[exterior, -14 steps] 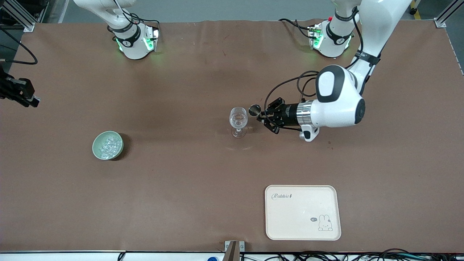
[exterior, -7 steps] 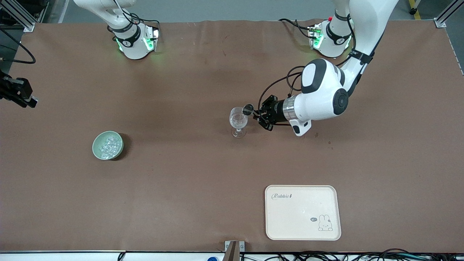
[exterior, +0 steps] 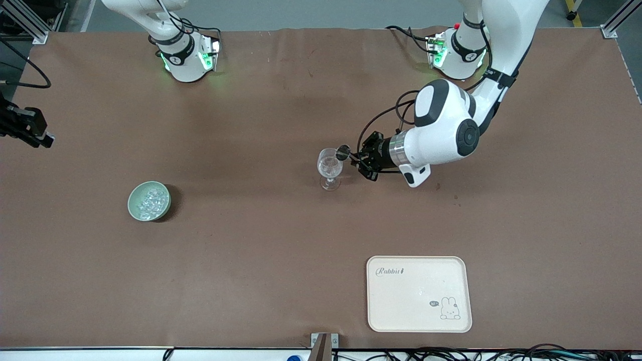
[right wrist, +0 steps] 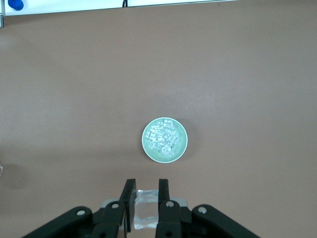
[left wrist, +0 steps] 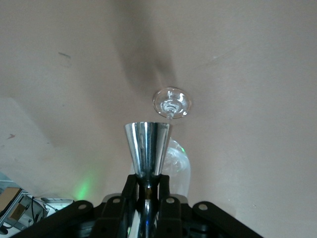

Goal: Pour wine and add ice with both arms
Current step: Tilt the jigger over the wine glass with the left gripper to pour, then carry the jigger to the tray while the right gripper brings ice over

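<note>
Here left gripper [exterior: 357,159] clamps metal jigger [left wrist: 147,148].

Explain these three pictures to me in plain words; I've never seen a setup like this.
These are two white robot arms bolted to a brown table. One picture looks down from a high camera facing them; the other two come from cameras on each arm's wrist. The left gripper holds a small shiny metal cup, tipped at the rim of a wine glass standing mid-table. The right gripper, high above the table, pinches one clear ice cube over a pale green bowl heaped with ice. A cream tray with a rabbit drawing lies nearer the front camera, toward the left arm's end.
</note>
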Available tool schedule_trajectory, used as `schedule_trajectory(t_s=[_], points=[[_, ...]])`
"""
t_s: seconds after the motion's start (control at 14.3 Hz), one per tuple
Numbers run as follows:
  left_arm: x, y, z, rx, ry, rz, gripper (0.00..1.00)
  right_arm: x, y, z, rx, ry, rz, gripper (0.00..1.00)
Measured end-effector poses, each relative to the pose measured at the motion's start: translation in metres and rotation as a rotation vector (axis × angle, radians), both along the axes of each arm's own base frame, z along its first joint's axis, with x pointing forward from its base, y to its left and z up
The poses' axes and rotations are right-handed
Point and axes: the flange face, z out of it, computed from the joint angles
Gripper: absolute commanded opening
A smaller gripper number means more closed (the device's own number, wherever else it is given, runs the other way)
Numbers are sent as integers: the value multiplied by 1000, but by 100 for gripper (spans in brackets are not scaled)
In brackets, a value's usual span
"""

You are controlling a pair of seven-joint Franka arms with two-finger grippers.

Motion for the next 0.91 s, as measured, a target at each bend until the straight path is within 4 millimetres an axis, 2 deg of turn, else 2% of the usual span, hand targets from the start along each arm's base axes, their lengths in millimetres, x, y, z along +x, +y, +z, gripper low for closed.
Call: schedule_trajectory(t_s=[0.35,0.49,0.7,0.91], points=[[11,16,9,-206,-14,-63,1,0,0,0,0,0,0,7],[28,31,20,-240,-38,-30,1,0,0,0,0,0,0,7],[77,70,33,-294,-67,63,1,0,1,-1,0,3,1,7],[138,114,16,-357,-81,162,1,2,11,-3,1,10,15,6]])
